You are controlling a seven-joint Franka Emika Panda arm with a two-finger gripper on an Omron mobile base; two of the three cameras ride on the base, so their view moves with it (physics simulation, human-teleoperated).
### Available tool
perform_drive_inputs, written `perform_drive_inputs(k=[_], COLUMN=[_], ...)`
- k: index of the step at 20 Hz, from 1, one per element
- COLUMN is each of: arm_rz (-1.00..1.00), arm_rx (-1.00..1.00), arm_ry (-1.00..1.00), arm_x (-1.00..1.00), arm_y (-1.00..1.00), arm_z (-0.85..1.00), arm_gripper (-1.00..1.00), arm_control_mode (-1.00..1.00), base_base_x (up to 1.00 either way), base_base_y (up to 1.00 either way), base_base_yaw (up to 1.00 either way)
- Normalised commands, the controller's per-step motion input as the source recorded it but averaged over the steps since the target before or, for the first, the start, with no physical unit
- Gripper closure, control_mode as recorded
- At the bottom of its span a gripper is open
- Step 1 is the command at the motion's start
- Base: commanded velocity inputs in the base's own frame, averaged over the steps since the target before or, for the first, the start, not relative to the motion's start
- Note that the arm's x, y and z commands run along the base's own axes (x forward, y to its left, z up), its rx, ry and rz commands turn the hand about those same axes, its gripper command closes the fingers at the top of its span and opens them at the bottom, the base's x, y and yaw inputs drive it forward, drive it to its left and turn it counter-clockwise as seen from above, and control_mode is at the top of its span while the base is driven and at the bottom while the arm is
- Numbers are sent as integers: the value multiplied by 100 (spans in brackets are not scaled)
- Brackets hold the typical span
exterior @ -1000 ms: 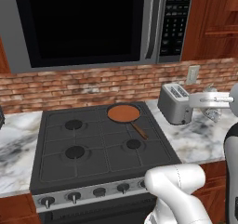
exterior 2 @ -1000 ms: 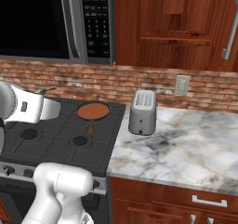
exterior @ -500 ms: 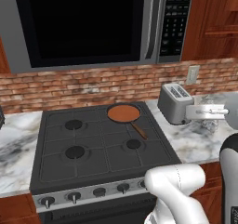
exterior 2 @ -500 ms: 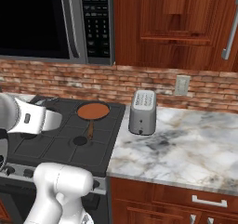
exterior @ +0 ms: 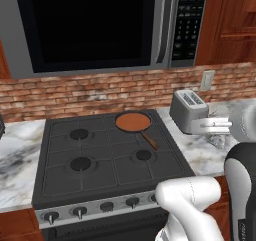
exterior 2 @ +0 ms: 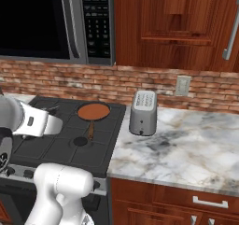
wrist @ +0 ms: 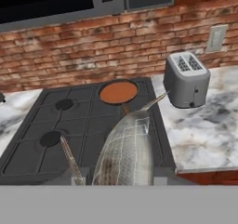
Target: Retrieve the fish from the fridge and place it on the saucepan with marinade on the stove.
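Note:
A slim silvery-grey fish fills the near part of the hand view, with its tail pointing up toward the pan. My gripper is shut on it and hovers in front of the pan, well short of the toaster. From the right base view the gripper hangs over the stove's front left. The saucepan sits on the back right burner, its reddish-brown marinade flat and round, and its brown handle points toward me. The fridge is out of view.
A silver toaster stands on the marble counter right of the stove, ahead and to the right of my hand. A microwave hangs above the burners. Brick wall and a socket lie behind.
My hand with the fish has come down a little and shifted slightly toward the stove. Pan, toaster and base have stayed put.

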Motion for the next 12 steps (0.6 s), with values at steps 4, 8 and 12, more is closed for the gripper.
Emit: perform_drive_inputs(k=[4, 8, 12], arm_rz=[0, 0, 0], arm_rx=[0, 0, 0], arm_ry=[23, 13, -1], arm_x=[22, 20, 4], arm_y=[13, 11, 2], arm_z=[0, -10, -40], arm_gripper=[100, 100, 100], arm_control_mode=[-100, -100, -100], base_base_x=[0, 0, 0], base_base_y=[0, 0, 0], base_base_yaw=[0, 0, 0])
